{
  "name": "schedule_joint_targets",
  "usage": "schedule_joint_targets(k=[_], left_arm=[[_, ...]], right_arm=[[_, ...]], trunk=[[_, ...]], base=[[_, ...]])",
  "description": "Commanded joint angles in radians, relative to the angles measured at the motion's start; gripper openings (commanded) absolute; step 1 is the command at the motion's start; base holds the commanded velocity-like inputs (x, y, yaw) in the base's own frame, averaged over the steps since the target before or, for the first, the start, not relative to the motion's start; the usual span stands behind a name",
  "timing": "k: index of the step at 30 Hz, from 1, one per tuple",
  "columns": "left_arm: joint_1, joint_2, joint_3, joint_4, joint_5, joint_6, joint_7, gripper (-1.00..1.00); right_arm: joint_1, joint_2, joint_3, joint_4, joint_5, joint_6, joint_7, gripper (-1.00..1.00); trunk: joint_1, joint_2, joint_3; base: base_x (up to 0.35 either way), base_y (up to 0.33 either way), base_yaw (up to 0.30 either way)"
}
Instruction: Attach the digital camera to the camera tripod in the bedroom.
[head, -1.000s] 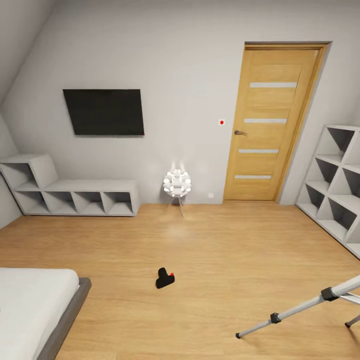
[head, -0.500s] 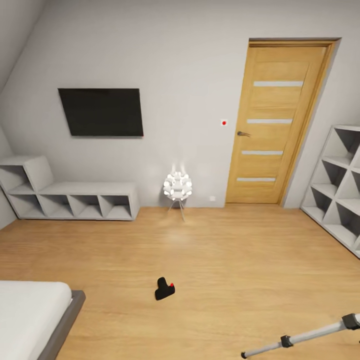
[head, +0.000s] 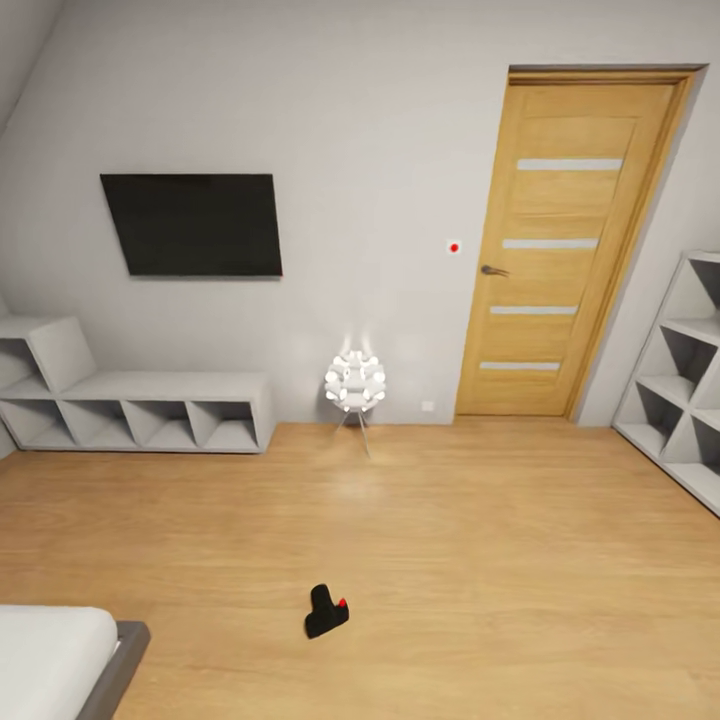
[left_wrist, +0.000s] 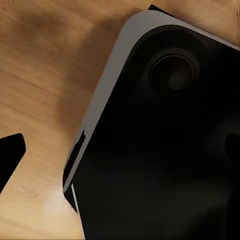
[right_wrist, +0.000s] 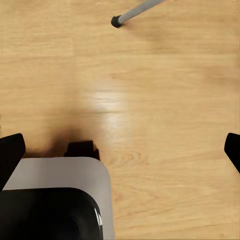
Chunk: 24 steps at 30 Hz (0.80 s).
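Observation:
The digital camera, small and black with a red button, lies on the light wood floor, low in the head view. A silver-grey leg of the camera tripod with its black foot crosses a corner of the right wrist view. My right gripper hangs open over bare floor, its black fingertips at opposite picture edges with nothing between them. My left gripper is also spread open over my own black, grey-edged base, empty. Neither gripper is near the camera.
A white ball-shaped lamp on thin legs stands at the far wall. A black TV hangs above a low grey cubby shelf. The wooden door is shut. A tall cubby shelf is at the right, a bed corner near left.
The whole head view has shifted, so the camera has moved: the tripod leg slid out at the lower right and the digital camera sits lower in the picture. Nothing on the floor moved.

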Motion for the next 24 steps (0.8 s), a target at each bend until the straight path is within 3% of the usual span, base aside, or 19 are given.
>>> schedule_joint_targets(k=[1, 17, 24], left_arm=[[0.0, 0.0, 0.002, 0.0, 0.007, 0.0, -0.005, 1.0], [0.0, 0.001, 0.002, 0.0, 0.007, -0.001, -0.005, 1.0], [0.0, 0.001, 0.002, 0.0, 0.007, -0.002, -0.005, 1.0]], right_arm=[[-0.001, 0.0, -0.004, 0.001, 0.0, -0.004, 0.001, 1.0], [-0.001, 0.0, -0.004, 0.001, 0.002, -0.004, 0.002, 1.0], [-0.001, 0.0, -0.003, 0.0, 0.003, -0.004, 0.002, 1.0]], trunk=[[0.001, 0.0, -0.001], [0.001, 0.0, -0.001], [0.001, 0.0, -0.001]], base=[[0.311, 0.0, 0.0], [0.293, 0.0, 0.0], [0.178, 0.0, 0.0]])
